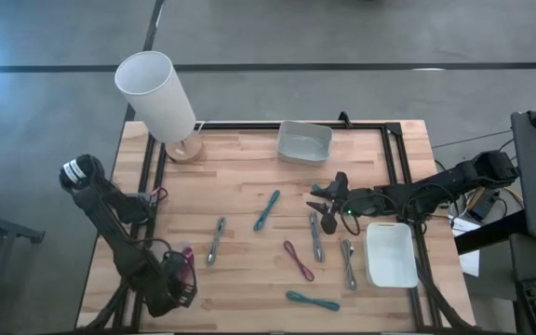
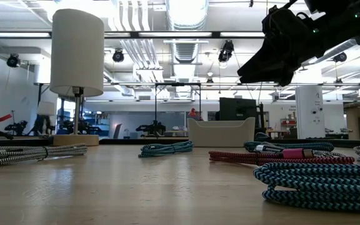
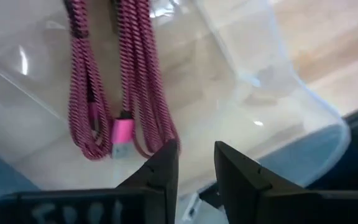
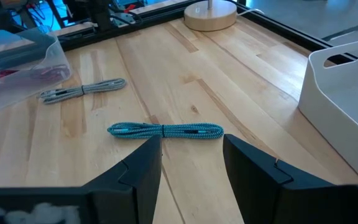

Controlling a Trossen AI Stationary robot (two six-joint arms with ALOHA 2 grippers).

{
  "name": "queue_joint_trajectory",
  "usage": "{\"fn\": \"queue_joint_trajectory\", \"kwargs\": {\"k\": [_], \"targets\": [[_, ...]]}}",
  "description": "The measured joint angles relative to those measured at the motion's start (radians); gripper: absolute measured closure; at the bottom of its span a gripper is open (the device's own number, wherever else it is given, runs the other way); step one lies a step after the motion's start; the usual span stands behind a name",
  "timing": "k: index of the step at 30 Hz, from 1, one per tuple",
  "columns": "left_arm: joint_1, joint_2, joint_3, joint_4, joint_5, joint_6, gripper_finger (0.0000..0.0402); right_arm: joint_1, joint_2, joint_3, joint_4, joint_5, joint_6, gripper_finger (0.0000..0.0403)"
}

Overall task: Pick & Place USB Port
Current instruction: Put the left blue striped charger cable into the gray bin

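Several bundled USB cables lie flat on the wooden table: a teal one [image 1: 267, 209] [image 4: 165, 130], grey ones [image 1: 216, 240] [image 1: 315, 234] [image 1: 348, 263], a maroon one [image 1: 298, 261] and another teal one [image 1: 312, 300]. A pink cable [image 3: 114, 93] [image 1: 187, 263] lies coiled inside a clear plastic container [image 3: 278, 93] at the table's near-left corner. My left gripper [image 3: 196, 165] [image 1: 177, 279] hovers over that container, open by a narrow gap. My right gripper [image 4: 191, 155] [image 1: 328, 195] [image 2: 280, 53] is open and raised above the table, right of centre, with the teal cable ahead of its fingers.
A white-shaded lamp [image 1: 161, 98] [image 2: 75, 56] stands at the far-left corner on a wooden base. A grey bin [image 1: 304, 141] [image 2: 220, 132] sits at the far edge. A white tray [image 1: 391, 253] lies near the right edge. A black frame [image 1: 394, 149] borders the table.
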Motion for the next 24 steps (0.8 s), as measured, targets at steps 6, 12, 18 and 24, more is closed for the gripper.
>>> {"fn": "queue_joint_trajectory", "kwargs": {"k": [6,12,18,24], "targets": [[0.003,-0.051,0.041,-0.021,-0.101,0.061,0.0309,0.000,0.000,0.000,0.000,0.000,0.000,0.0234],[0.006,-0.126,0.067,-0.082,-0.351,0.134,0.0310,0.000,0.000,0.000,0.000,-0.001,0.013,0.0234],[0.015,-0.193,0.065,-0.088,-0.635,0.315,0.0310,0.000,0.000,0.000,0.001,-0.001,0.067,0.0234],[0.063,-0.218,0.062,-0.088,-0.711,0.590,0.0310,0.000,0.000,0.000,0.000,-0.002,0.126,0.0234]]}}
